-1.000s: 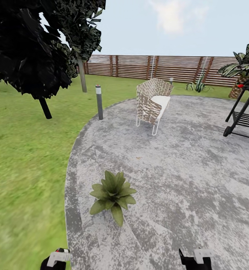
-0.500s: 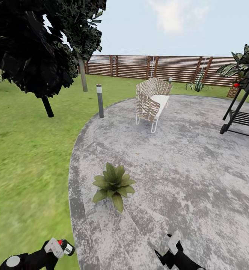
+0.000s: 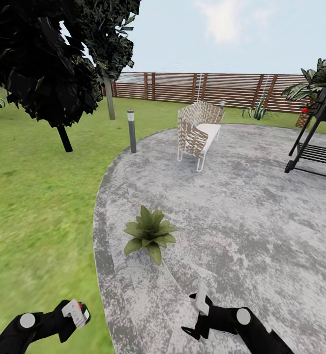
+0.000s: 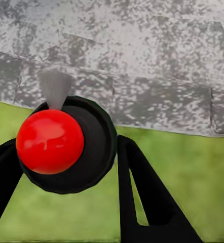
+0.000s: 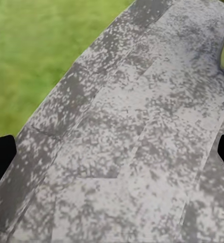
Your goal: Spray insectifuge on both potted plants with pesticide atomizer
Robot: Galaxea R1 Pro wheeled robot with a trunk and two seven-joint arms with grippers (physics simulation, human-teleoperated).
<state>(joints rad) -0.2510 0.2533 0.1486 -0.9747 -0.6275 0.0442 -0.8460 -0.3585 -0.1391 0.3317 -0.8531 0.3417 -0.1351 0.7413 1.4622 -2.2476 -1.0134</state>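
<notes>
Low in the lower left corner of the head view, left gripper (image 3: pixel 76 314) at the end of a black arm reaching in from the edge, clamped on the spray bottle (image 3: pixel 77 312), small red spot showing, over the grass (image 3: pixel 35 206) just beside the patio (image 3: pixel 241 216) rim. At lower centre-right, right gripper (image 3: pixel 198 314) on a black arm angled up and left over the paving, one white part raised; fingers well apart in the right wrist view, black tips at opposite edges of the frame.

Closer in the left wrist view: bottle (image 4: pixel 66 144) seen end-on, glossy red ball on a round black body, gripped between two black fingers (image 4: pixel 142 202), grass below and mottled grey slabs above.

Centre of the head view, potted plant (image 3: pixel 150 232), a low rosette of broad pointed green leaves, on the speckled grey patio near its left edge. Farther up, woven wicker chair (image 3: pixel 197 130), slim grey post (image 3: pixel 132 130), dark leafy tree (image 3: pixel 44 59) at upper left, slatted wooden fence (image 3: pixel 202 88) across the back, black metal stand (image 3: pixel 315 132) at right.
</notes>
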